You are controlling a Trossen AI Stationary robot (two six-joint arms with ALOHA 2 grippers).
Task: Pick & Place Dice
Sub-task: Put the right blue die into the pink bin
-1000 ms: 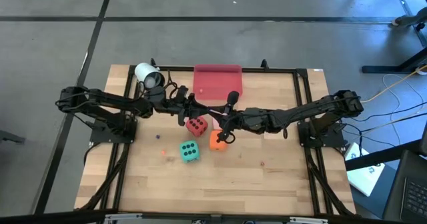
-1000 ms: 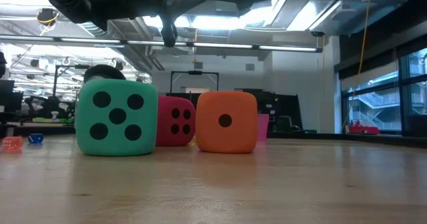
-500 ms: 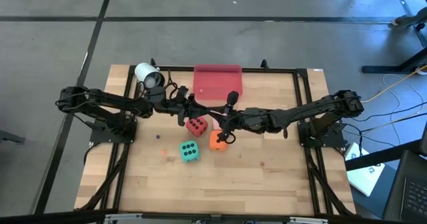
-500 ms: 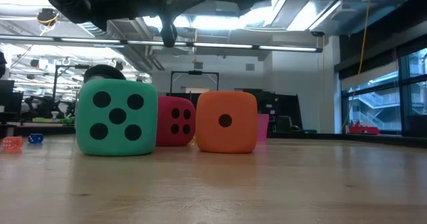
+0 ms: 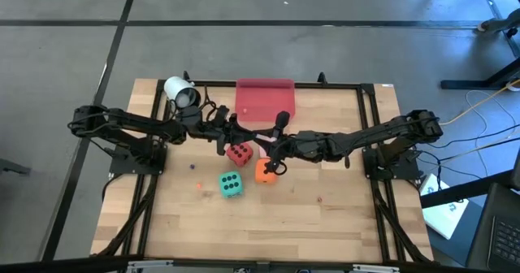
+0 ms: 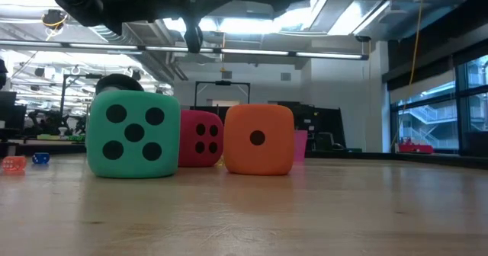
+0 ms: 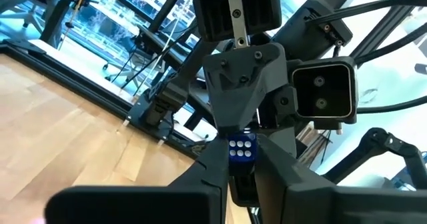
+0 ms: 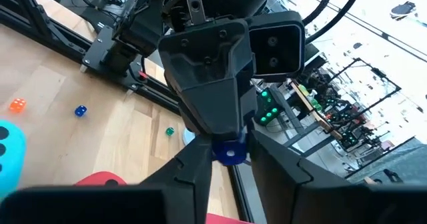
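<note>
Three big dice rest flat on the table: the red one (image 5: 239, 153), the orange one (image 5: 264, 171) and the green one (image 5: 230, 184). In the low view they show as green (image 6: 133, 134), red (image 6: 200, 138) and orange (image 6: 258, 139). Above the red die my left gripper (image 5: 244, 135) and right gripper (image 5: 272, 140) meet tip to tip, both roughly level. A small blue die with white pips (image 7: 241, 147) hangs in the air between them, and the left gripper is closing on it while the right one opens. My left gripper pinches the small blue die (image 7: 240, 152) between its two fingertips, coming level from the table's left. The die is clear of the table. My right gripper has the same die (image 8: 230, 152) between its fingertips, coming level from the right; the left gripper's tips close in on it from the far side.
A pink-red tray (image 5: 264, 98) lies at the table's far edge behind the grippers, with a white cylinder (image 5: 179, 90) at the far left. Small loose dice lie on the wood: orange (image 8: 18, 105), blue (image 8: 80, 111) and green (image 8: 170, 131). The near half of the table is bare wood.
</note>
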